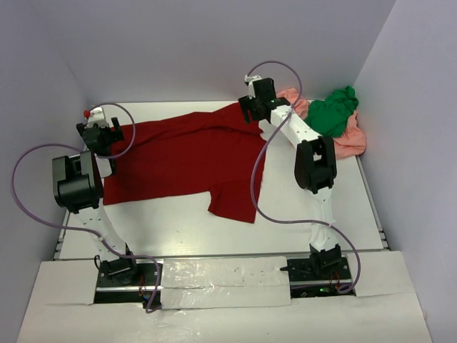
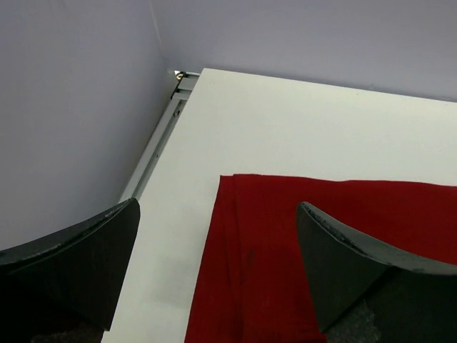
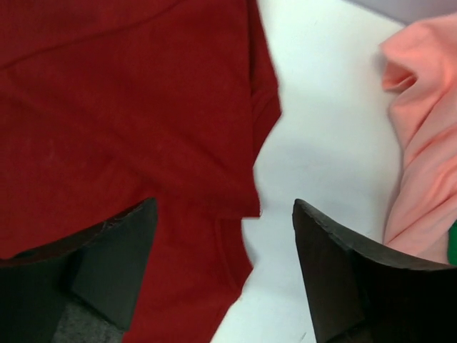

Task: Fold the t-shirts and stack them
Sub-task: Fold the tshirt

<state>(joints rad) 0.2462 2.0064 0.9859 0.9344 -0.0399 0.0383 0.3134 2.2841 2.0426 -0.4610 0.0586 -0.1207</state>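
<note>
The dark red t-shirt [image 1: 186, 153] lies spread across the middle of the white table [image 1: 178, 229], with one sleeve hanging toward the near side. My left gripper [image 1: 100, 134] hovers over the shirt's left edge. In the left wrist view that gripper [image 2: 218, 204] is open, with the red cloth's corner [image 2: 264, 243] lying flat under the gap. My right gripper [image 1: 255, 100] is over the shirt's far right end. It [image 3: 225, 202] is open above the red hem [image 3: 128, 107], holding nothing. The green t-shirt [image 1: 334, 111] lies crumpled on the salmon-pink one [image 1: 350, 143] at the back right.
Pale walls close in the table on the left, back and right. A metal rail [image 2: 161, 136] runs along the left table edge. Purple cables [image 1: 32, 193] loop off both arms. The pink t-shirt [image 3: 421, 143] lies just right of my right gripper.
</note>
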